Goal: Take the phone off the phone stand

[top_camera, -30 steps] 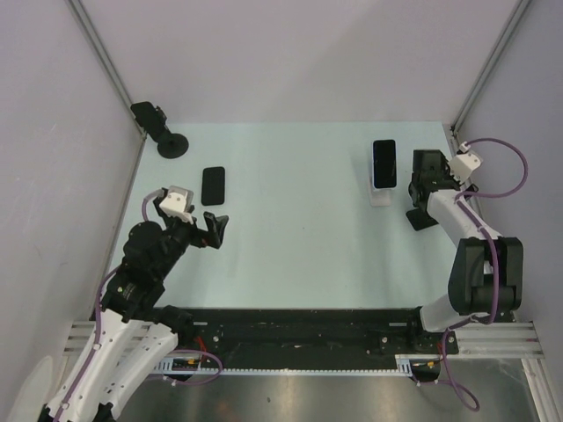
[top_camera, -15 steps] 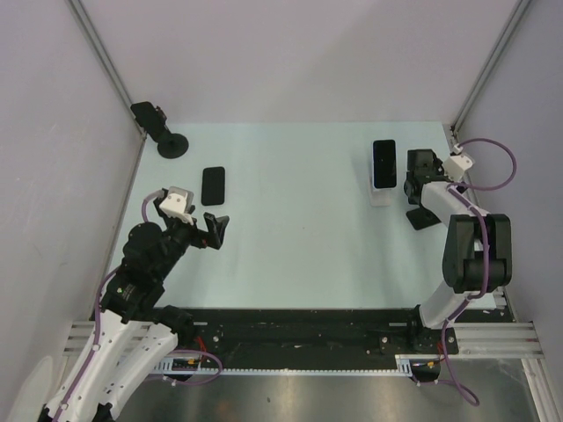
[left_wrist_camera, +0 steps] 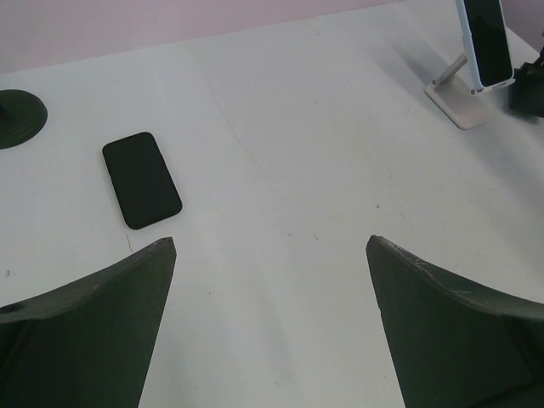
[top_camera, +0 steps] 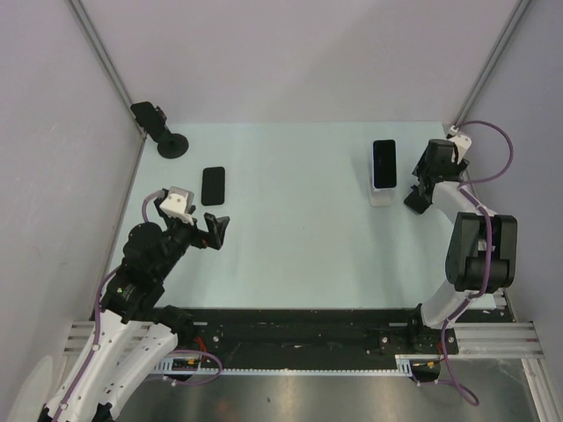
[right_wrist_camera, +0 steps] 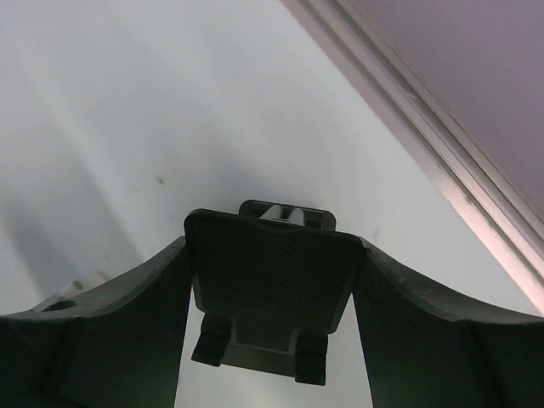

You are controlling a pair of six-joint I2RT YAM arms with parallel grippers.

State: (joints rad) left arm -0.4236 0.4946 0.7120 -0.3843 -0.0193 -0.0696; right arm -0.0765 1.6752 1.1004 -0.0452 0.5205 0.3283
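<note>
A black phone (top_camera: 383, 163) leans on a white phone stand (top_camera: 380, 197) at the back right; both show in the left wrist view, phone (left_wrist_camera: 486, 38) and stand (left_wrist_camera: 459, 106). My right gripper (top_camera: 422, 183) is just to the right of them, shut on the two side edges of an empty black phone stand (top_camera: 413, 201), which fills the right wrist view (right_wrist_camera: 272, 272) between the fingers (right_wrist_camera: 127, 314). My left gripper (top_camera: 215, 230) is open and empty over the table at the left, far from the white stand.
A second black phone (top_camera: 213, 185) lies flat at the back left, also in the left wrist view (left_wrist_camera: 142, 179). A black mount with a round base (top_camera: 171, 144) stands in the back left corner. Walls close in the table on three sides.
My right wrist has swung towards the back wall and turned. The black stand in its fingers has shifted from the table farther forward up towards the white stand. The left arm has not moved.
</note>
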